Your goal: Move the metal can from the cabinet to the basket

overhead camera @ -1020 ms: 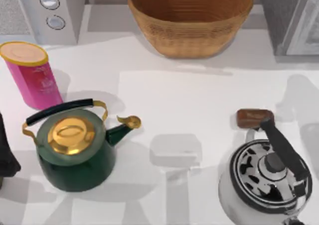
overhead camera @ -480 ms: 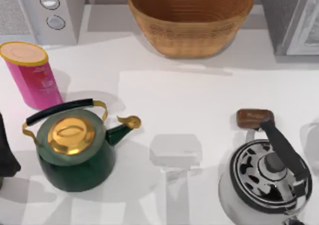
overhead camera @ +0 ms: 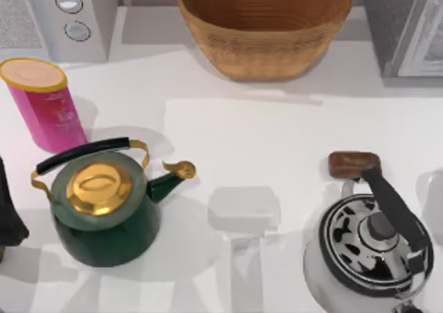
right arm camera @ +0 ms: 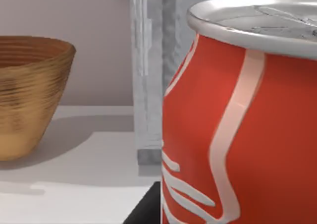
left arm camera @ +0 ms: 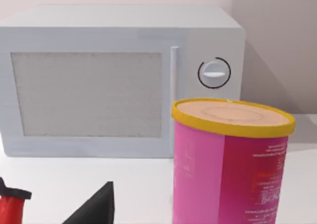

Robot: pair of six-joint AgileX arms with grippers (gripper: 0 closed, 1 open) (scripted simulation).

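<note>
Left arm casing (overhead camera: 8, 212): black, smooth, rounded bulk.
Left hand finger (left arm camera: 94, 208): matte black, wedge-shaped, tapering to a point.
Right hand finger (right arm camera: 143, 210): black, flat, angular edge.

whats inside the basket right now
In the top view the basket shows bare woven ribs on its inner walls and floor, with nothing lying in it. Its near wall hides a strip of floor. The metal can stands close before the right wrist camera, outside it.
</note>
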